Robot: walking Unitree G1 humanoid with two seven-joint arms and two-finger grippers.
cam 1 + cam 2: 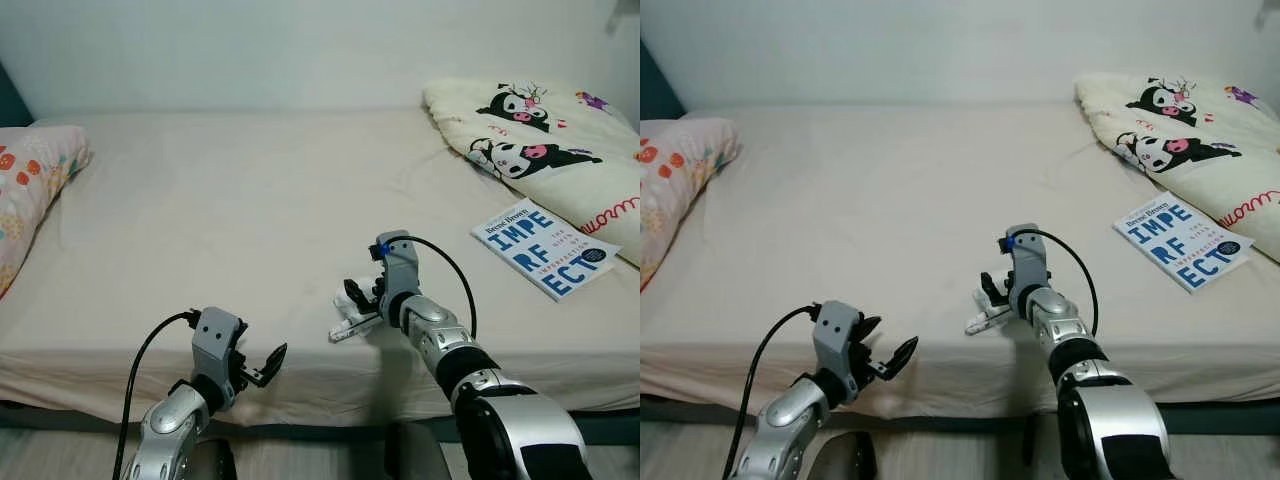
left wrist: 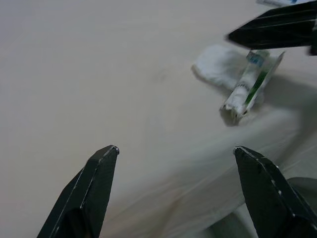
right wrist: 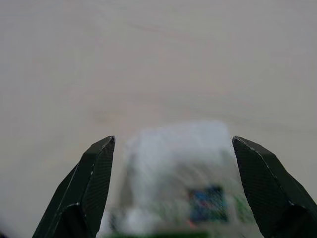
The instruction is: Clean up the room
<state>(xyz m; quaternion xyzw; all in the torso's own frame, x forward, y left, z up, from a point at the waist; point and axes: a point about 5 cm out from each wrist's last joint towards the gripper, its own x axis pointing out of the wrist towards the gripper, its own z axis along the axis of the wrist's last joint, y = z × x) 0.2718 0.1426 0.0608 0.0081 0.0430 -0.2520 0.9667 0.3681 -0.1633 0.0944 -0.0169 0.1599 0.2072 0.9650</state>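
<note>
A: Left hand [image 1: 262, 366] hangs spread off the bed [image 1: 230, 210] edge, idle. Book [image 1: 545, 247] lies beside the blanket [image 1: 540, 140].

B: Trash?

A: Crumpled wrapper [image 2: 247, 84] and tissue [image 2: 215, 64] near the front edge. Right hand [image 1: 352, 308] straddles them, fingers apart, likely lining up a grab.

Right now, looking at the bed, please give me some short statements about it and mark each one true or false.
1. A book lies on the bed, beside the cartoon blanket. True.
2. The right gripper is over a small wrapper and a white tissue. True.
3. The left gripper holds the book. False: its fingers are open and empty, near the bed's front edge.
4. The book stands upright. False: it lies flat.
5. A floral pillow lies at the robot's left. True.
</note>
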